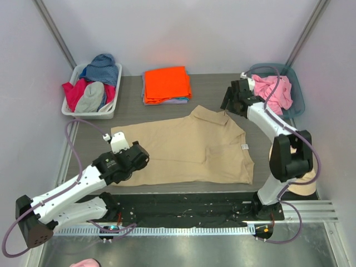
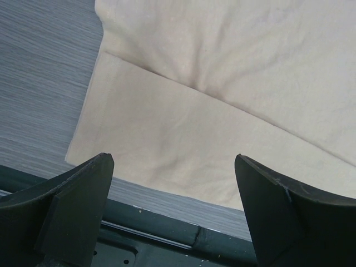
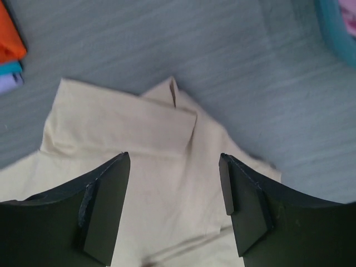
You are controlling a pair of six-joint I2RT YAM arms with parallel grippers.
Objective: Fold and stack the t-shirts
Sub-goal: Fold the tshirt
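A tan collared t-shirt (image 1: 189,147) lies spread flat on the grey table, neck toward the right. A folded orange shirt (image 1: 166,83) tops a stack at the back, lavender cloth showing under it. My left gripper (image 1: 138,158) is open and empty over the tan shirt's near left corner (image 2: 167,144). My right gripper (image 1: 227,103) is open and empty above the sleeve at the back. A pink shirt (image 1: 273,92) lies in the teal bin.
A white basket (image 1: 71,112) at the back left holds blue, red and grey clothes. A teal bin (image 1: 297,89) stands at the back right. A black rail (image 2: 167,233) runs along the table's near edge. The stack's edge (image 3: 11,50) shows in the right wrist view.
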